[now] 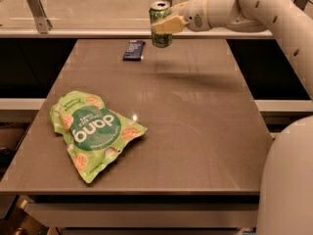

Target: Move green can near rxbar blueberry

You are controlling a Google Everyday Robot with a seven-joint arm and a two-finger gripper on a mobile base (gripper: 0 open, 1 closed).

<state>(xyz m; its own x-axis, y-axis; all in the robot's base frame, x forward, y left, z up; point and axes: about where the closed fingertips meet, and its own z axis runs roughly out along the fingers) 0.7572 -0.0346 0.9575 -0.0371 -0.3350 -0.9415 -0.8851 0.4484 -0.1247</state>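
Note:
The green can (161, 38), with a silver top and dark swirls, hangs upright in the air over the far edge of the table. My gripper (165, 25) is shut on it, its pale fingers (168, 25) wrapped across the can's middle, with the arm reaching in from the upper right. The rxbar blueberry (133, 50), a flat dark navy bar, lies on the table at the far end, just left of and below the can.
A large green snack bag (93, 130) lies flat at the table's near left. The brown table (195, 126) has dark gaps on both sides. A rail with metal brackets (36, 4) runs behind the far edge.

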